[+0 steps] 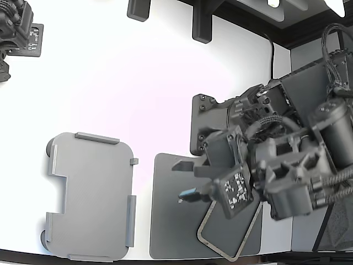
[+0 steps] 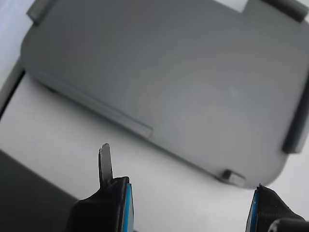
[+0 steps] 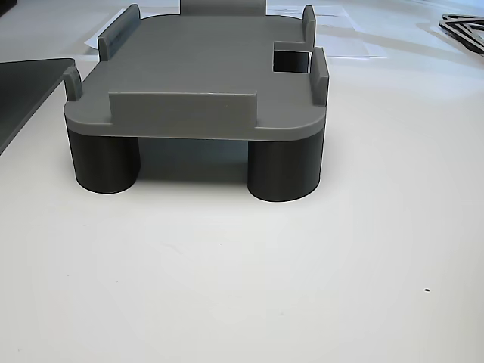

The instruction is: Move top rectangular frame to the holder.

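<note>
bright overhead light | exterior tabletop overexposed | wrist view soft, blurred

- A light grey holder [image 1: 91, 196] with raised edge tabs and a side notch is seen at the lower left of the frame, on a white table [image 1: 127, 94].
- A dark grey mat [image 1: 174, 221] is laid just beside it, at the lower centre.
- A thin rectangular frame [image 1: 220, 243] is seen tilted over the mat's lower right part, its upper end hidden under the arm.
- The gripper [image 1: 185, 182] is placed above the mat; nothing is held.
- A dark device [image 1: 19, 30] is seen at the upper left corner.
</note>
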### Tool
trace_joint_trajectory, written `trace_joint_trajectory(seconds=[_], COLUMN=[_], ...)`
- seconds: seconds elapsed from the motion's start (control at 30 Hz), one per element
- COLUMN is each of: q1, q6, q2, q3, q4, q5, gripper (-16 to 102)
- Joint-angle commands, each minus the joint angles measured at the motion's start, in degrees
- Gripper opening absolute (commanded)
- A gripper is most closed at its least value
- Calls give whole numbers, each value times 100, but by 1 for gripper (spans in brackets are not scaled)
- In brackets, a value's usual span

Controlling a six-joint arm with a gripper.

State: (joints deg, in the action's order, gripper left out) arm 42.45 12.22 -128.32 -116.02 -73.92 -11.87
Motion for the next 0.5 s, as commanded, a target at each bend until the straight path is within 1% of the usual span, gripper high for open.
trace_joint_trajectory(seconds=[0.0,0.1,0.17,0.23,0.27,0.3,0.47], q1=[861,1345,1573,1819,1934,2074,2848], q6=[413,633,712,870,958,1081,1644], q2=[413,896,1274,1556,1661,1775,2224], q3=[501,765,958,1090,1125,1151,1362], q4=[-185,-334,-615,-817,-861,-870,-1072], q5=[-264,-352,-264,-149,-44,18,35], gripper=[100,100,100,97,97,99,100])
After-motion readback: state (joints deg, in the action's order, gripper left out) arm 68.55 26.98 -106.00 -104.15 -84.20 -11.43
